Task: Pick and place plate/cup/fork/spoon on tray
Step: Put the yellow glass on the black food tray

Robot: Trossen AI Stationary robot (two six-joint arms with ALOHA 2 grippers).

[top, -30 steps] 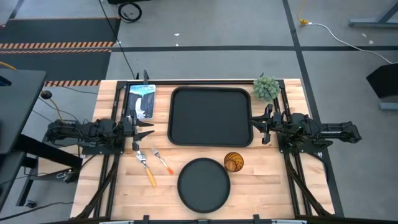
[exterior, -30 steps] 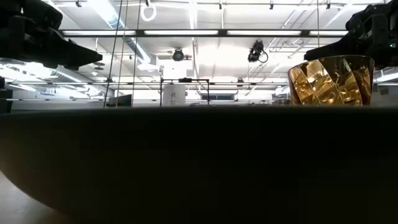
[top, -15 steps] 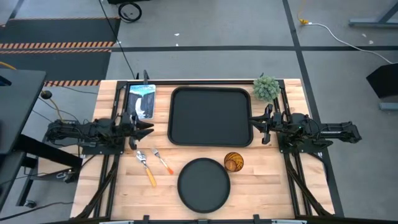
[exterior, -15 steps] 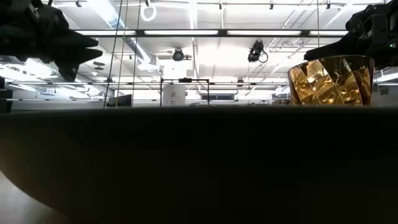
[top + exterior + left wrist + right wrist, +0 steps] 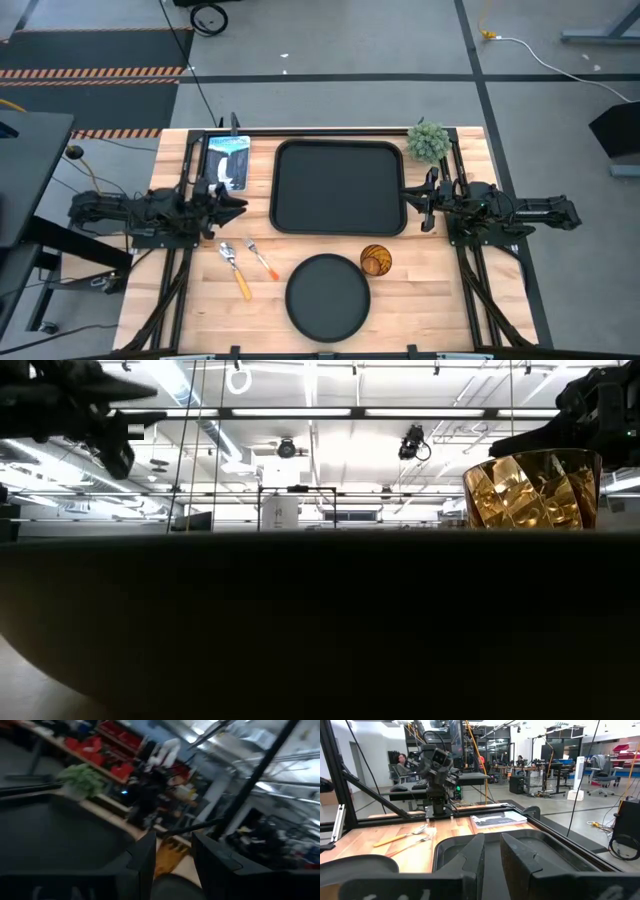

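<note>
The black tray (image 5: 338,187) lies at the table's middle, bare. The round black plate (image 5: 328,297) rests flat near the front edge and fills the low view (image 5: 320,620). The amber cup (image 5: 375,260) stands upright beside the plate, also in the low view (image 5: 530,490). The spoon (image 5: 234,268) and fork (image 5: 260,258) lie flat left of the plate. My left gripper (image 5: 238,204) is open and empty, above the table left of the tray, with its fingers apart in its wrist view (image 5: 172,857). My right gripper (image 5: 410,200) waits open at the tray's right edge (image 5: 492,852).
A blue-white book (image 5: 228,160) lies at the far left of the tray. A fuzzy green plant ball (image 5: 427,142) sits at the tray's far right corner. Black frame rails run along both table sides. People sit in the room behind the table (image 5: 402,762).
My left gripper has risen a little and turned about its wrist, staying open and empty. The plate, cup, fork and spoon have not moved.
</note>
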